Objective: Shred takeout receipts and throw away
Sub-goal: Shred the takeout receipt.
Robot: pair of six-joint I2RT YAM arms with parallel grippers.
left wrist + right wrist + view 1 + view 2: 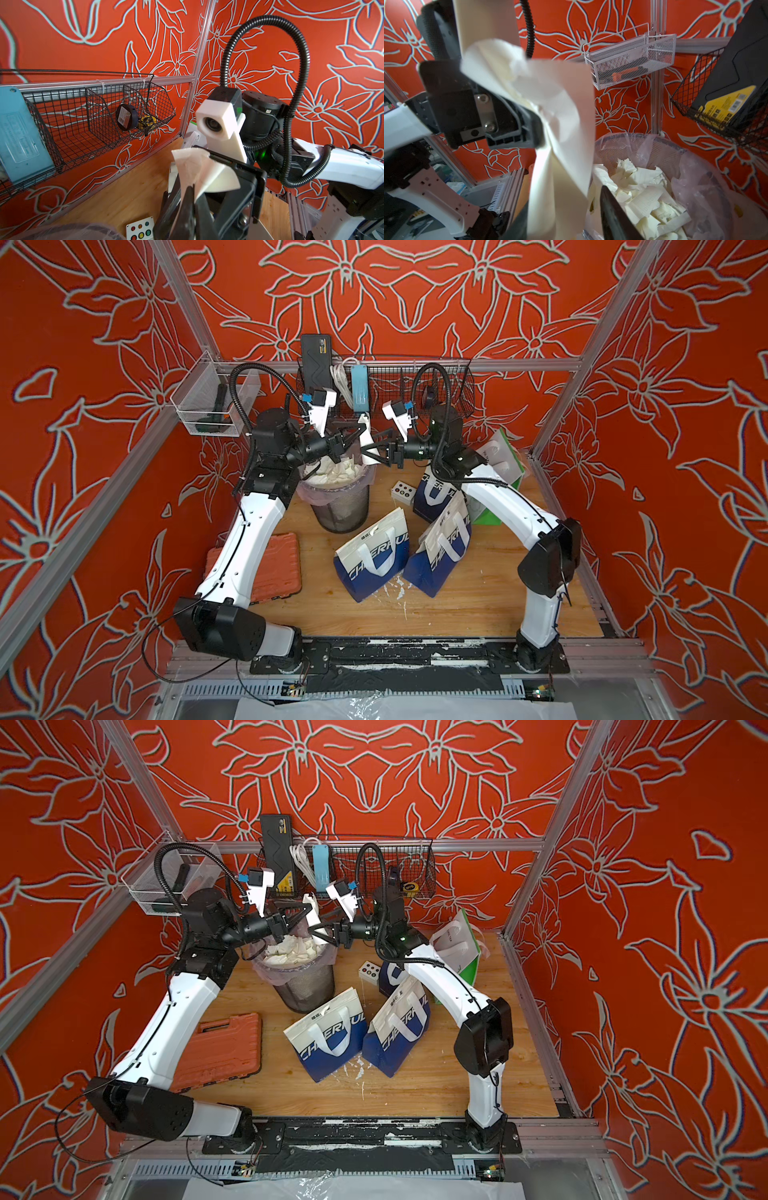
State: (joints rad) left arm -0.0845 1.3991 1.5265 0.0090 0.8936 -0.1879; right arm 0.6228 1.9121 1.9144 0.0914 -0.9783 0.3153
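A white takeout receipt [365, 436] [311, 912] hangs over the mesh trash bin [360, 506] at the back of the table in both top views. My left gripper [352, 436] [194, 197] is shut on the receipt [193, 166], which sticks up creased from its tips. My right gripper [370, 446] [562, 207] faces it from the other side. Its jaws stand apart with the hanging receipt [560, 124] between them, and a gap shows beside one finger [610, 214]. Torn white receipt pieces [643, 197] [332, 472] fill the plastic-lined bin.
Three blue-and-white CHERRUL bags [374, 560] [440, 556] [432, 493] lie mid-table, with a green-and-white bag [498, 472] behind. A button box [402, 492] sits beside the bin, an orange tool case [274, 568] under the left arm. A black wire basket [415, 381] and a white mesh basket [208, 406] hang on the frame.
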